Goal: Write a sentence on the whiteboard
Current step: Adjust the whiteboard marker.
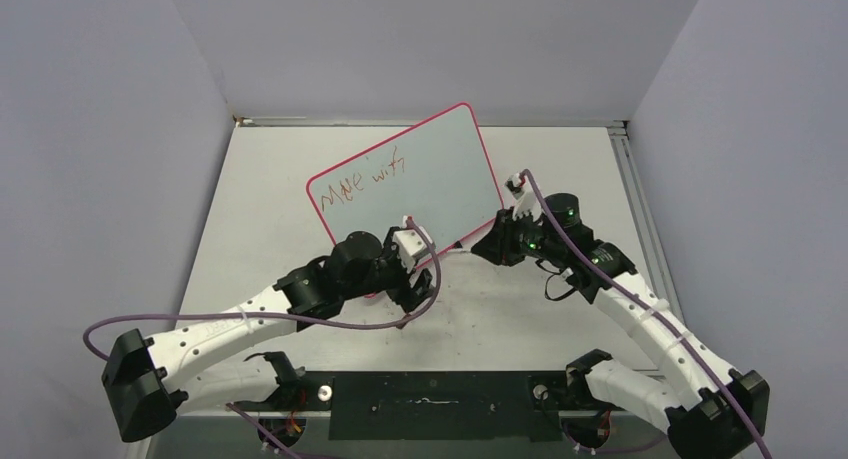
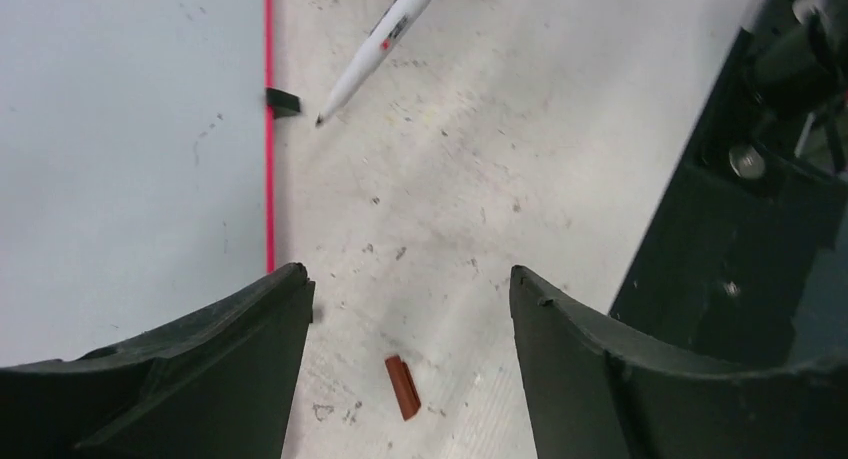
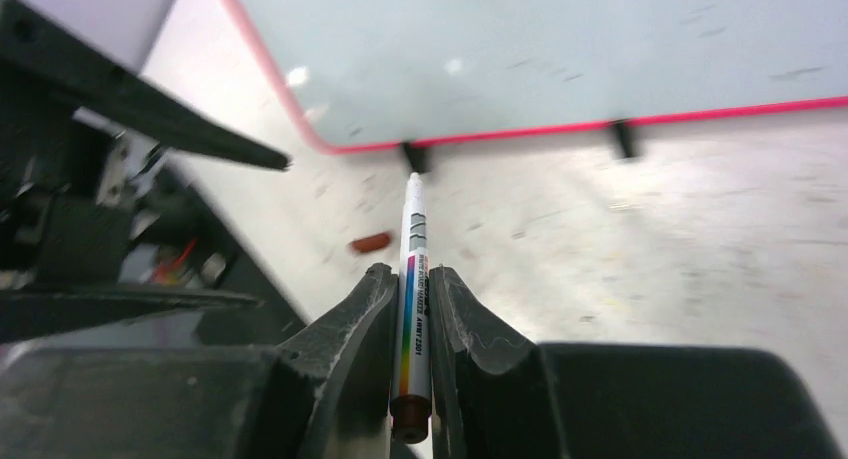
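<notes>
1. top external: whiteboard (image 1: 420,169) sits askew mid-surface (image 1: 560,319); the sentence (image 1: 358,186), "Made with" so far, toward its 10 o'clock corner.
2. right hand (image 3: 412,274), at the board's 4 o'clock, clamped on a marker (image 3: 414,229).
3. left hand (image 2: 410,279), at 6 o'clock, fingers apart above a red-brown cap (image 2: 403,387).

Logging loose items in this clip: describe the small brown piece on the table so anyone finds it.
Start at the whiteboard and its pink-red rim. Near that rim, on the scuffed table, lies a short red-brown stub. Unlike the long white marker in the right gripper, it lies loose.
</notes>
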`<action>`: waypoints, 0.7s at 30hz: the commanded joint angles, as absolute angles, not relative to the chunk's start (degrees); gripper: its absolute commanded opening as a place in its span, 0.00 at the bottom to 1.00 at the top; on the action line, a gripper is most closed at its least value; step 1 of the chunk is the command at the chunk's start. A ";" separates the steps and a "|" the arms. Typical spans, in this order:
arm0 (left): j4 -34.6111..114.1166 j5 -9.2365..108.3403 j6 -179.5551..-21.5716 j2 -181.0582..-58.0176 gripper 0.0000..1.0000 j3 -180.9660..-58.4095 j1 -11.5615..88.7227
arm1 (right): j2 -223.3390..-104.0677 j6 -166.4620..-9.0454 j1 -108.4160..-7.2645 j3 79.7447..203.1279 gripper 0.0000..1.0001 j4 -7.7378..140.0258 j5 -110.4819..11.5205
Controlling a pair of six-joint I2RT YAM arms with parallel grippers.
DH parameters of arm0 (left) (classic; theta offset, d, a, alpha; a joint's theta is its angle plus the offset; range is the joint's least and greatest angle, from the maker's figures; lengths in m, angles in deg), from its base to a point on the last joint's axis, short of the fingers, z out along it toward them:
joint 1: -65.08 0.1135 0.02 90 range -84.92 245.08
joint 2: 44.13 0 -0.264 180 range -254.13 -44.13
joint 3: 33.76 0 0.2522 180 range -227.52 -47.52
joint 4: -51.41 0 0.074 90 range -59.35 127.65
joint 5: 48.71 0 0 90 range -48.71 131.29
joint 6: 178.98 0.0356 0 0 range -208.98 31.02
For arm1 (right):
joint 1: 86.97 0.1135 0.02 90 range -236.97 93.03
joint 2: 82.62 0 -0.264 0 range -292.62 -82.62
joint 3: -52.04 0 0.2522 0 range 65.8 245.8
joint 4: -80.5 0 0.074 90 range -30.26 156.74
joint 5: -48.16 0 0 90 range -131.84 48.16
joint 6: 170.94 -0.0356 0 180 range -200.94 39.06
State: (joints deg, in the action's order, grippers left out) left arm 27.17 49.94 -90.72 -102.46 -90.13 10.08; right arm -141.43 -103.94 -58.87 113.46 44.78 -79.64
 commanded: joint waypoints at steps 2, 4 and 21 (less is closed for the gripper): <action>36.20 35.78 -99.64 -111.34 0.66 -97.09 8.95 | -134.59 -101.02 -59.92 116.61 0.05 42.57 -46.04; 38.61 31.73 -105.06 -116.59 0.63 -98.98 7.03 | -134.24 -100.67 -60.20 118.08 0.05 40.91 -34.90; 39.74 1.13 -142.70 -146.23 0.55 -109.31 -0.66 | -131.50 -96.19 -61.13 120.49 0.05 50.61 -15.03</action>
State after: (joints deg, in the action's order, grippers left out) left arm 37.94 9.65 -133.98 -142.96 -105.78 -0.76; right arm -133.69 -97.82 -60.79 118.40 47.04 -19.29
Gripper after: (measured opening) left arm 0.554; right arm 0.153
